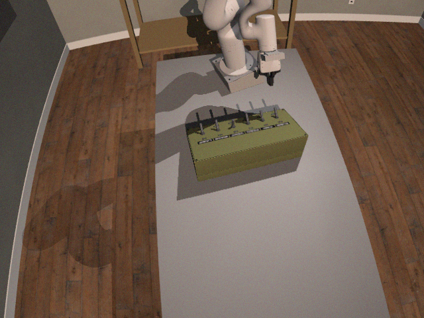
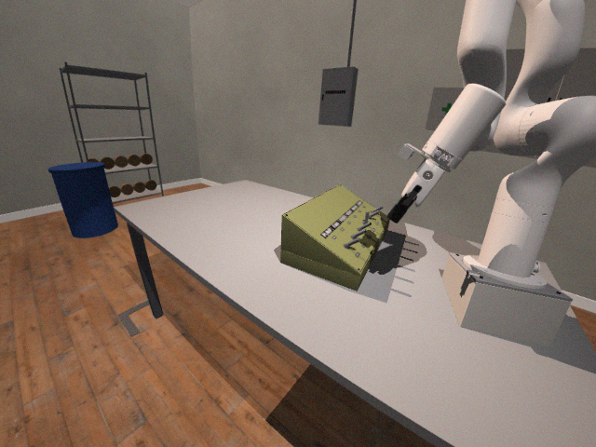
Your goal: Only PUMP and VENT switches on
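Arm: white six-joint arm (image 2: 520, 125) folded, wrist angled downward.
Gripper: black-fingered gripper (image 2: 398, 211) pinched together, empty.
Console: olive-green slanted switch console (image 2: 331, 236) sat just below and beyond the fingertips on grey table (image 2: 240, 269).

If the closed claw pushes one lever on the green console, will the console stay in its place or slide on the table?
The console probably slides a little: it rests loose on the smooth grey table, nothing bracing it. Tipping seems possible, though its base is wide and low. The shut claw would be safer pressing gently on the thin levers.
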